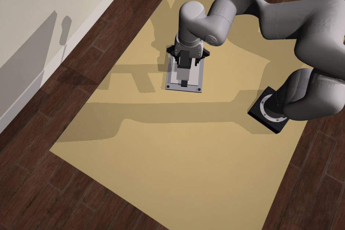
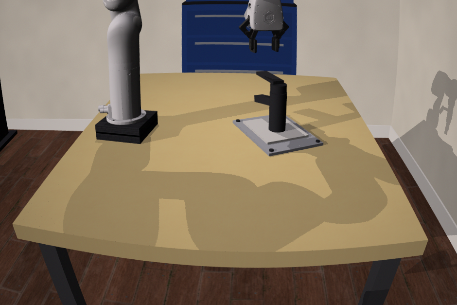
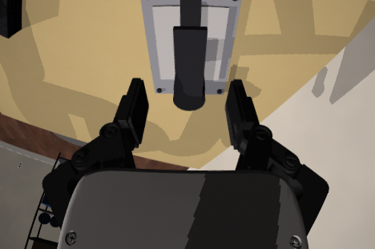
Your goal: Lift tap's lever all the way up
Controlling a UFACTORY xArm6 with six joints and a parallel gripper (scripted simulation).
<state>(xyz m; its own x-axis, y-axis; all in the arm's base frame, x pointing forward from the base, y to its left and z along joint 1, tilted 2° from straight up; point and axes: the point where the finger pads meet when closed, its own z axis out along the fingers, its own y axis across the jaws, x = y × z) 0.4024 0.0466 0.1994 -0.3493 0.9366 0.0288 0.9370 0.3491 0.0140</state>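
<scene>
A black tap (image 2: 276, 109) stands upright on a grey base plate (image 2: 277, 135) on the tan table. Its flat black lever (image 2: 270, 77) sits on top of the tap body and reaches toward the far left; a short spout (image 2: 261, 98) sticks out below it. In the wrist view the lever (image 3: 190, 66) lies lengthwise between and beyond my fingers. My gripper (image 2: 263, 45) hangs well above the lever, pointing down, open and empty. It also shows in the wrist view (image 3: 187, 104) and from above (image 1: 186, 61).
The arm's black base (image 2: 126, 126) stands at the table's left side. A blue drawer cabinet (image 2: 238, 27) stands behind the table. A wall runs close on the right.
</scene>
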